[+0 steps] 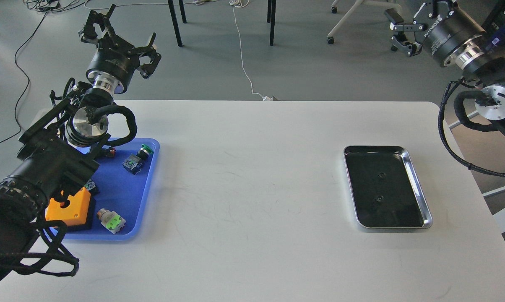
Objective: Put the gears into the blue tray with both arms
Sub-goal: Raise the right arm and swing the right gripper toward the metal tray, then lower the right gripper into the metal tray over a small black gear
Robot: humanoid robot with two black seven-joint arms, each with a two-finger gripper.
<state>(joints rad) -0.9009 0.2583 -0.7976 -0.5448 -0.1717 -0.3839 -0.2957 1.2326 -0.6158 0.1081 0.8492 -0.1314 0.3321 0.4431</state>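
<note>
**Fig.: Both arms raised, gears lying in steel tray**

From my remote seat, head view. Two gears, far gear (380, 176) and near gear (378, 199), lie flat on the dark floor of the steel tray (420, 186), at the right of the white surface (244, 188). They sit one behind the other, apart, roughly mid-tray; both are small and dark on dark, so teeth are hard to make out.

Right gripper (401, 35) hangs above the floor beyond the surface's far right corner, well apart from the gears and higher up. Fingers point left; it is seen small and partly side-on, so I cannot tell how wide the jaws stand. Nothing visible in it.

Left gripper (118, 31) is raised past the far left edge, fingers spread wide, holding nothing, touching nothing. It is well apart from the gears, w/ the whole surface width between.

Blue tray (145, 205) lies at the left edge, partly hidden under my left arm. In it: a push-button w/ green cap (137, 158), a switch block w/ green label (111, 220), an orange block (68, 206) on a black base. No gear seen in it.
</note>
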